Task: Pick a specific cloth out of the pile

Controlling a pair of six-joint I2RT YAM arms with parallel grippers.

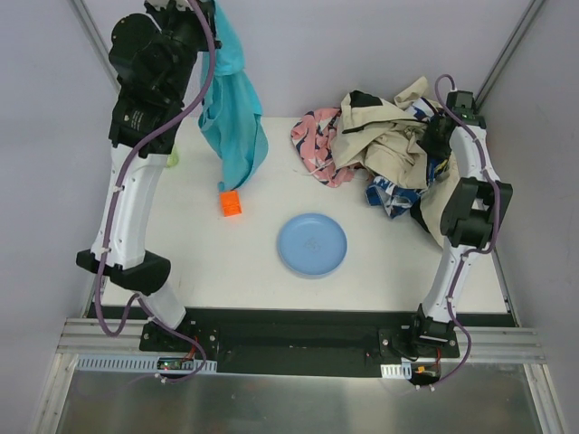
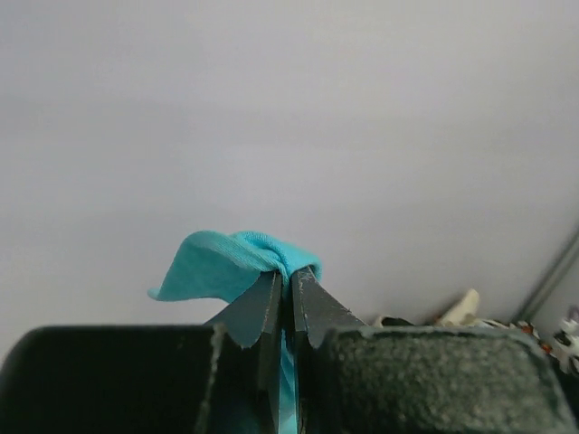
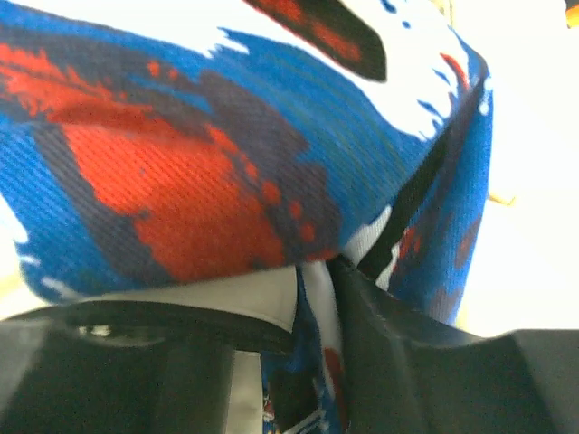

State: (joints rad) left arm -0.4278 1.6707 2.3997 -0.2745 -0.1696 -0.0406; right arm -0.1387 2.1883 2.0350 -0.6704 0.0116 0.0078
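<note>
The plain teal cloth [image 1: 232,104] hangs free from my left gripper [image 1: 213,13], which is raised high over the table's back left. Its lower end dangles just above the table. In the left wrist view the jaws of my left gripper [image 2: 289,273] are shut on a bunched fold of the cloth [image 2: 222,264]. The pile [image 1: 384,140] of beige, pink and blue-white garments lies at the back right. My right gripper [image 1: 436,136] is down in the pile. In the right wrist view the right gripper [image 3: 318,268] pinches blue, red and white patterned fabric [image 3: 208,154], which fills the frame.
A blue plate [image 1: 311,244] lies in the middle near the front. A small orange block [image 1: 231,202] sits under the hanging cloth. A small green object [image 1: 172,159] lies by the left arm. Grey walls close in the table on three sides.
</note>
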